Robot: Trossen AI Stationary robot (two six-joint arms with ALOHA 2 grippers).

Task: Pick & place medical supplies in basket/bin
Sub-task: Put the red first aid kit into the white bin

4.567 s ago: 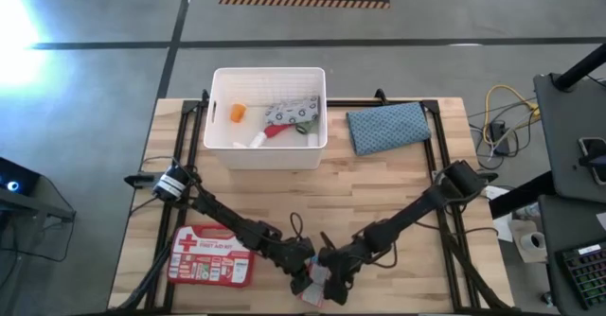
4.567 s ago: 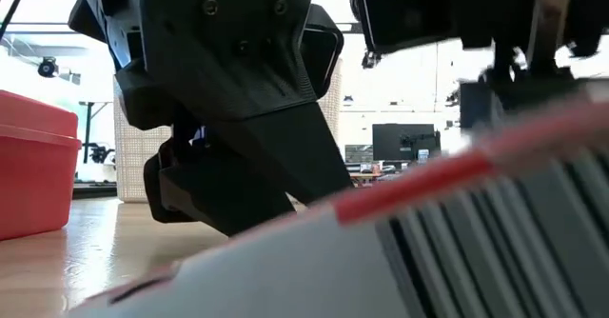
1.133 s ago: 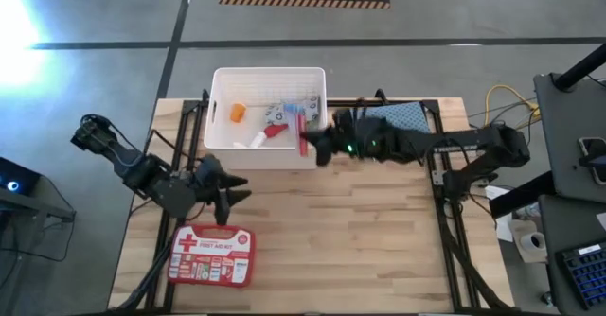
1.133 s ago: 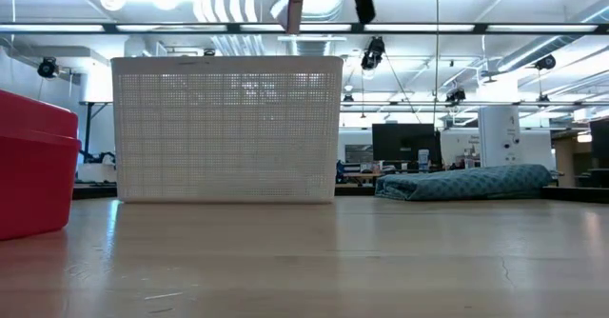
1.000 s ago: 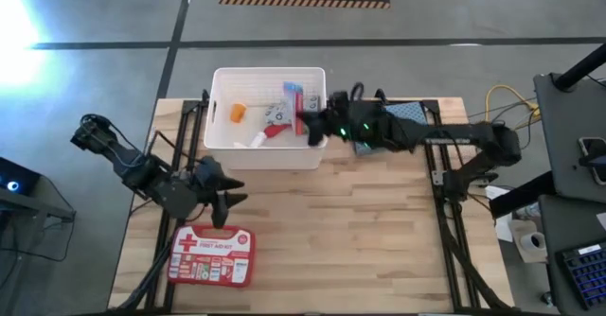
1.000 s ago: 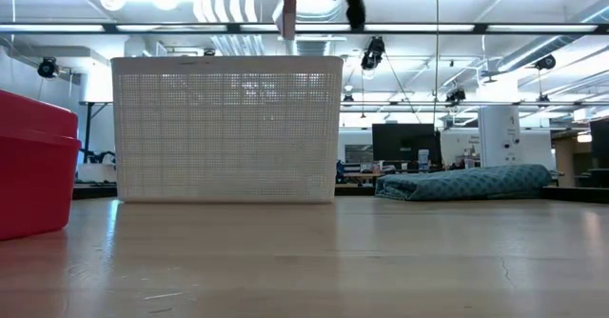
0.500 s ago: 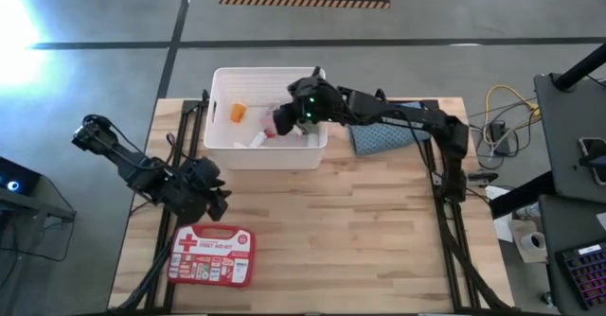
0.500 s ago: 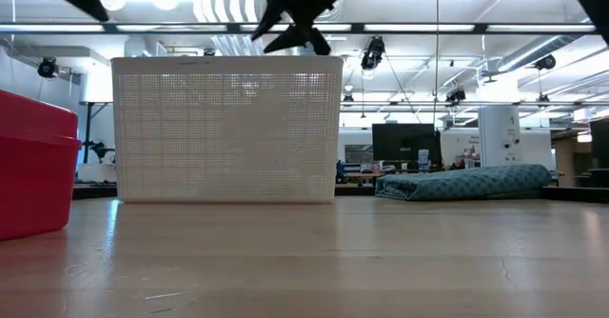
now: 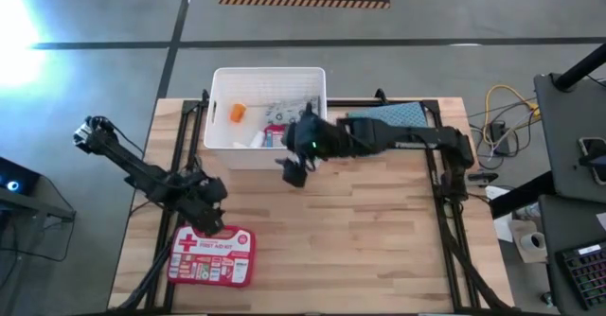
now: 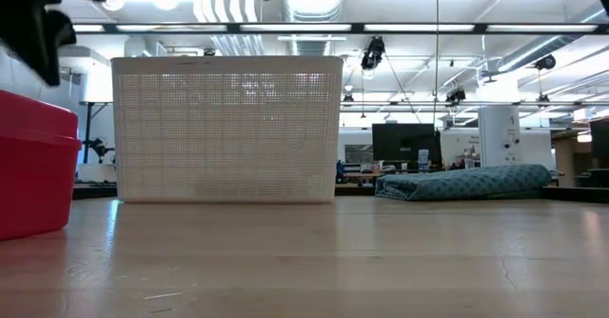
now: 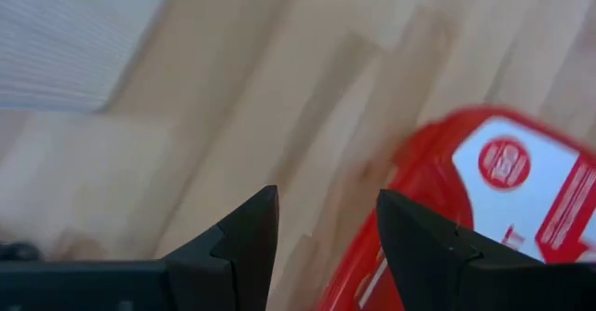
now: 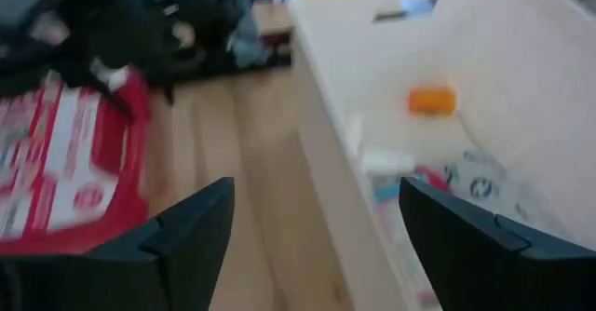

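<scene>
The red first-aid case (image 9: 210, 256) with a red cross lies flat near the table's near left edge; it also shows as the case (image 11: 484, 190) in the left wrist view. My left gripper (image 9: 209, 223) hovers open just beyond its far edge, fingers (image 11: 244, 232) over bare wood beside it. The white bin (image 9: 270, 117) stands at the far side. In it lie an orange-capped bottle (image 9: 238, 112), a grey wipes pack (image 9: 290, 111), a white roll (image 9: 256, 140) and a small red-white box (image 9: 275, 129). My right gripper (image 9: 292, 172) is open and empty, just in front of the bin's near wall.
A blue-grey cloth pouch (image 9: 388, 124) lies to the right of the bin, under the right arm's reach. Black frame rails run along the table's left and right sides. Bare wood stretches across the middle and the near right of the table (image 9: 379, 250).
My right gripper carried the small red-white box from the middle of the table's near edge over the rim and down into the bin, let it go there, then drew back toward the near edge, empty. My left gripper moved away from the near edge, closer to the red case.
</scene>
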